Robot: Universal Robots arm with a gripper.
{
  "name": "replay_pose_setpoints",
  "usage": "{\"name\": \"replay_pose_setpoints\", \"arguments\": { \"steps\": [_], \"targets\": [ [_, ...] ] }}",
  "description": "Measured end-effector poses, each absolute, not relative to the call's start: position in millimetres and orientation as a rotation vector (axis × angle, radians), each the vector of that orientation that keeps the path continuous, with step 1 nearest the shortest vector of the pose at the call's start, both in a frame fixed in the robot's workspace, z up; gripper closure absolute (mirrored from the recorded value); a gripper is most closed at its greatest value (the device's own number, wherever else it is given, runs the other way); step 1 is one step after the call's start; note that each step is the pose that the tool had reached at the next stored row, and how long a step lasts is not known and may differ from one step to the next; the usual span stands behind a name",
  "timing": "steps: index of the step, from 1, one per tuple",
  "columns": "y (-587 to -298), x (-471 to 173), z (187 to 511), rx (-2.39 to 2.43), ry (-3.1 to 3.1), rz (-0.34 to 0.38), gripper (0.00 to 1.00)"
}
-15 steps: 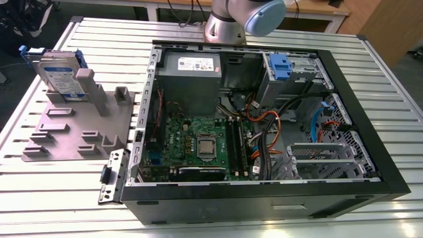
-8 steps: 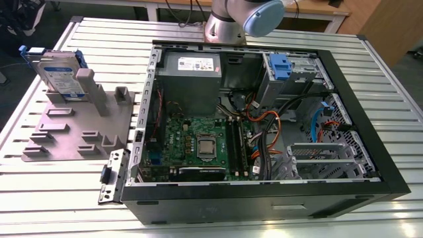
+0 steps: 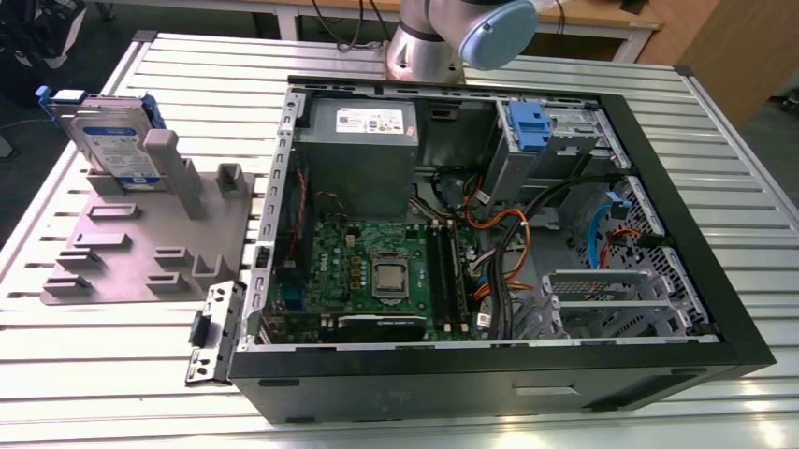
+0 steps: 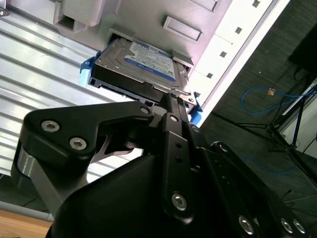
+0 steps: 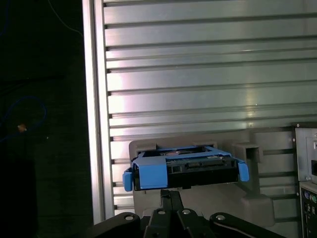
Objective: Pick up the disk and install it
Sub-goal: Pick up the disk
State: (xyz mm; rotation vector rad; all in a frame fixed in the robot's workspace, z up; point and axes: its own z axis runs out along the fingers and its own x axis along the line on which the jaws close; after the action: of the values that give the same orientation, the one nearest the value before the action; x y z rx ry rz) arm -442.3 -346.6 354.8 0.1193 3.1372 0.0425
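The black metal gripper [image 5: 170, 194] shows its two slim, tapering fingers [image 4: 173, 129] drawn together at the tips. They seem pressed closed with nothing between them, though the narrow seam is hard to read in both wrist views. Just beyond the fingertips lies the disk [image 5: 198, 171], a flat rectangular silver-grey hard drive with a glossy white-and-blue label [image 4: 151, 62] and blue plastic side rails. Its dark connector edge faces the fingers. Whether the tips touch that edge I cannot tell. In the exterior view the disk [image 3: 115, 145] stands upright on its edge in a slot of a matte grey moulded plastic plate [image 3: 138, 234] with blocky upright pegs. Under the fingers and the plate runs a ribbed aluminium table [image 5: 198, 74] of long bright slats. To one side of the fingers, past the plate, sits an open black steel computer case [image 3: 699, 309], with its green circuit board [image 3: 374, 271] and bundled cables exposed.
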Motion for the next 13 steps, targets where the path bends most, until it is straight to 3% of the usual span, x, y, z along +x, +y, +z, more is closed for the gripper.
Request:
{"name": "replay_pose_setpoints", "arguments": {
  "steps": [13],
  "targets": [
    [-346.5, -442.3, 354.5, -0.003, 3.14, 0.043, 0.89]
  ]
}}
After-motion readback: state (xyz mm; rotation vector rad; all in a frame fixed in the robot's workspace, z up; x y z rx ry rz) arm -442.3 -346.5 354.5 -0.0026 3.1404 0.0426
